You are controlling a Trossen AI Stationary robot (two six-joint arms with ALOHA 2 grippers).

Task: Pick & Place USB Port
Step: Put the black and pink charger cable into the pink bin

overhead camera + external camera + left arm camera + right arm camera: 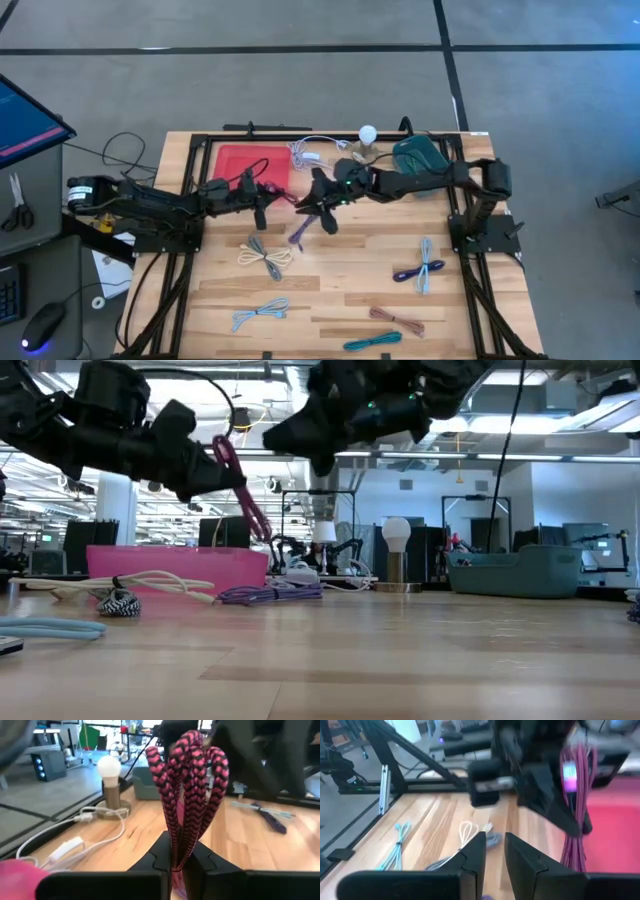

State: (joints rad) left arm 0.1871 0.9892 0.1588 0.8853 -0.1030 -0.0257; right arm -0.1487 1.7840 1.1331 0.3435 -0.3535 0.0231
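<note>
No text, label or number is readable anywhere here.

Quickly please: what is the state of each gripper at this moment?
Left gripper: shut on the pink-and-black braided cable bundle, held above the table.
Right gripper: open, holding nothing, above the wooden table.

One camera looks straight down on the whole wooden table (330, 290). One sits low at the table's edge, looking level across it into the room. Each wrist camera looks out past its own fingers — very close. The low and left wrist views both show the lamp (396, 555).
</note>
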